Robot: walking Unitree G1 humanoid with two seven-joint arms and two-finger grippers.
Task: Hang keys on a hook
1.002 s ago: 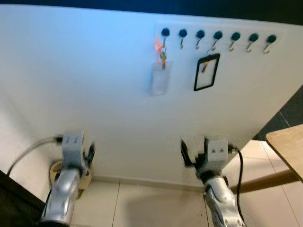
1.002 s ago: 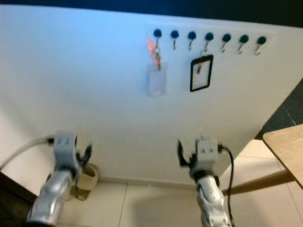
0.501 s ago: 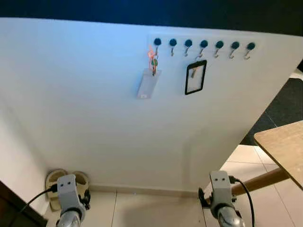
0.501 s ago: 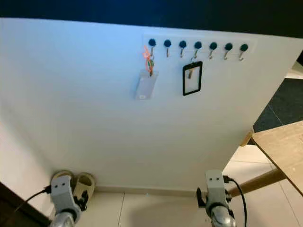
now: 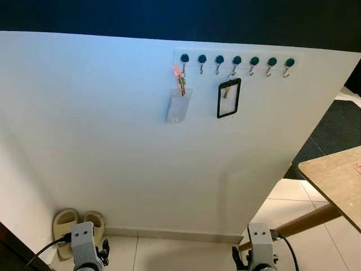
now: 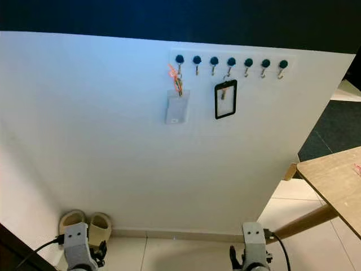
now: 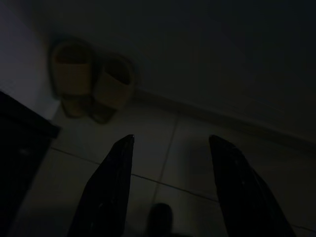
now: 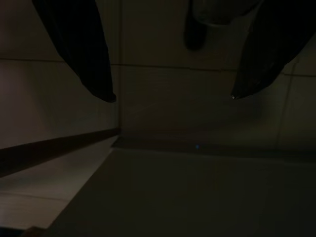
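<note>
Your left gripper (image 7: pixel 170 185) hangs low over the tiled floor (image 7: pixel 163 148), jaws spread wide, holding nothing — slippers (image 7: pixel 91 81) lie ahead by the wall. Your right gripper (image 8: pixel 173 96) hangs low too, jaws spread, empty, over dark floor tiles. The keys (image 5: pixel 180 84) hang on the leftmost hook (image 5: pixel 184 58) of the hook rail (image 5: pixel 237 60), with an orange loop and a pale tag (image 5: pixel 178 106) below them. A black-framed badge (image 5: pixel 228 98) hangs from the fourth hook. White wall (image 5: pixel 101 124) — a wooden counter (image 5: pixel 333 180) edge at right.
</note>
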